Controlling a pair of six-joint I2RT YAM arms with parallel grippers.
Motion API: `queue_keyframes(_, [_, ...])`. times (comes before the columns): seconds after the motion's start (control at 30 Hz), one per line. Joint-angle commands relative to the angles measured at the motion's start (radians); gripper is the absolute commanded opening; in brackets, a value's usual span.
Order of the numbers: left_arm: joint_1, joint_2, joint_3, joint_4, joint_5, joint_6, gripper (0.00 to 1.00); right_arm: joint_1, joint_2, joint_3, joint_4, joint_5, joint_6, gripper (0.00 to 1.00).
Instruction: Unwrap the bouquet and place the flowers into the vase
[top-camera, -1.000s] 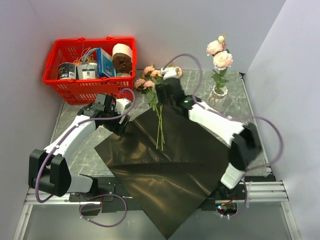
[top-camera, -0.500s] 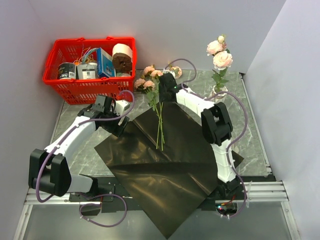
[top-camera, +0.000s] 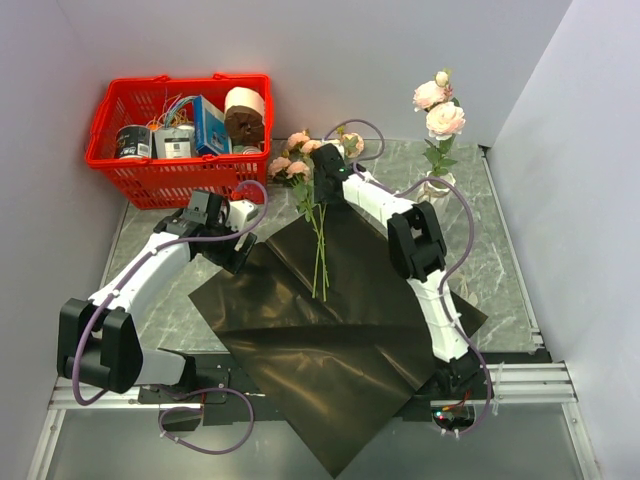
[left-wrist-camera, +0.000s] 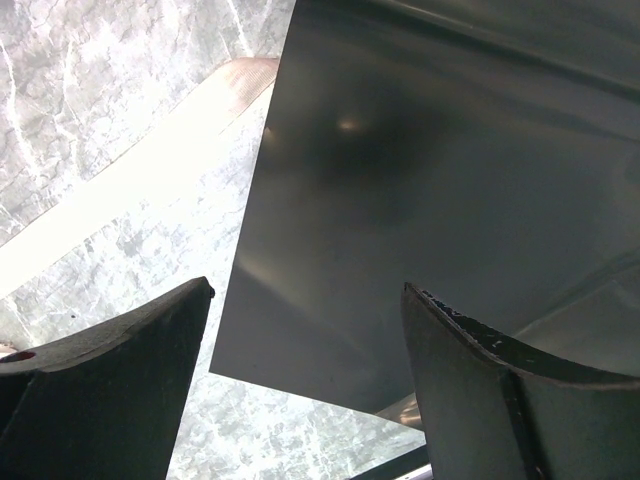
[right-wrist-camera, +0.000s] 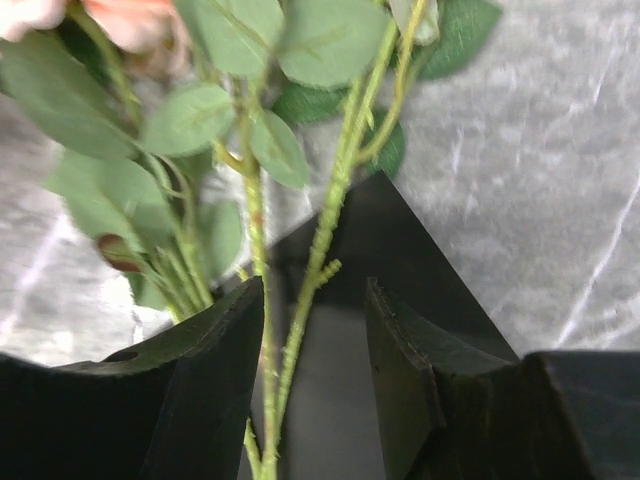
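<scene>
Stems inside right tool, maybe ungripped.

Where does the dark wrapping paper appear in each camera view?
Top external: the dark wrapping paper lies spread at picture centre, under the flower stems.
Left wrist: it fills the upper right.
Right wrist: one corner shows at lower centre.
Shared landmark: the grey marble table.
</scene>
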Motion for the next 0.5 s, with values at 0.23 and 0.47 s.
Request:
queue_keyframes(0.23, [0.016, -0.024, 0.021, -0.001, 0.014, 0.025, 0.83, 0.008, 0.108, 0.244, -0.228, 0.075, -0.025, 0.49])
queue_keyframes(0.47, [0.03, -0.047, 0.01, -0.011, 0.015, 0.04, 0.84, 0.008, 0.152, 0.305, -0.306, 0.072, -0.045, 0.49])
